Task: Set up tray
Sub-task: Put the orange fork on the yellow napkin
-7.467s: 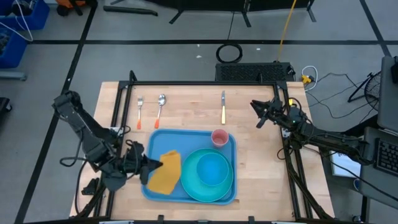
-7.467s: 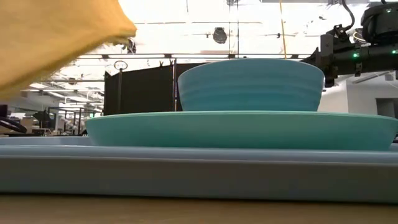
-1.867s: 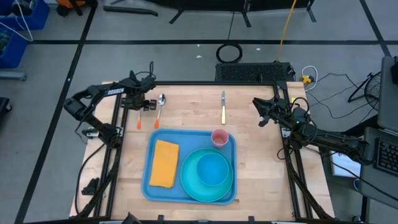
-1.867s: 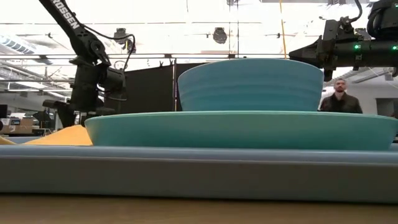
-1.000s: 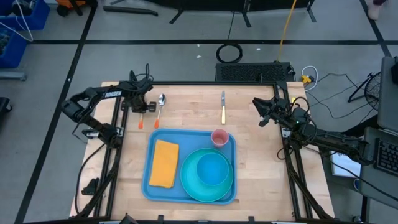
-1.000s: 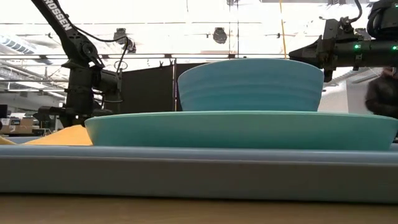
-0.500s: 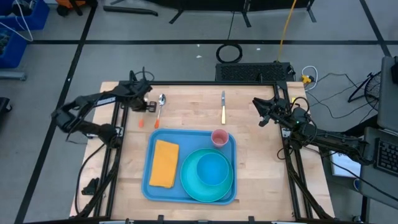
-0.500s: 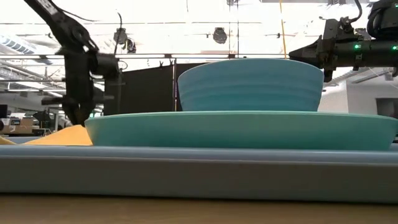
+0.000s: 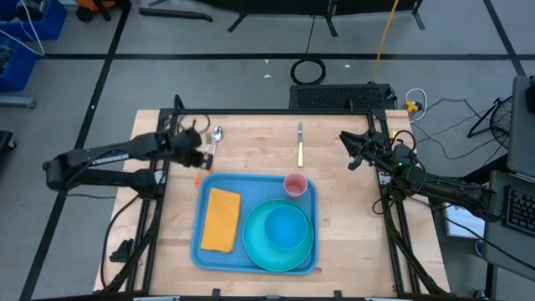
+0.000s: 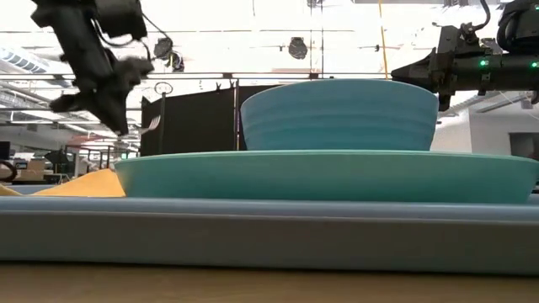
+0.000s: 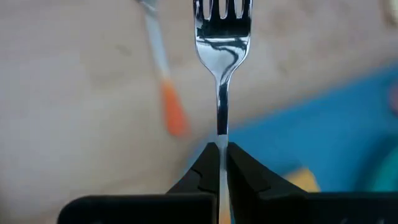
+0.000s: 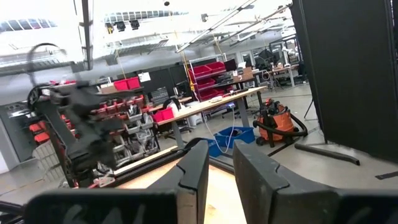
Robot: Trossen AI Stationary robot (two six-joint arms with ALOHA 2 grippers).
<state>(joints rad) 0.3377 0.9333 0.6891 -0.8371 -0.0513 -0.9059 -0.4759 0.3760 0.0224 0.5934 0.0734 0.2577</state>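
On the wooden table (image 9: pixel 343 217) I'm seeing the blue tray (image 9: pixel 201 251) sitting at centre. My left gripper (image 11: pixel 222 152), hovering at the tray's eleven o'clock, is pinching a fork (image 11: pixel 222 43) by its stem, fingers (image 11: pixel 202 168) clenched tight. My right gripper (image 9: pixel 347 150) is waiting at two o'clock, fingers slightly parted, holding nothing.

**A workshop hall around a wooden counter**

The light wooden counter (image 9: pixel 251 142) stands on a grey floor (image 9: pixel 209 79) crossed by dark lines. Beyond it lies an open hall — bright ceiling lights (image 10: pixel 253 25), black partition panels (image 10: pixel 189 122), long workbenches (image 12: pixel 211 106), red storage bins (image 12: pixel 208 68) and an orange shop vacuum (image 12: pixel 283 121).
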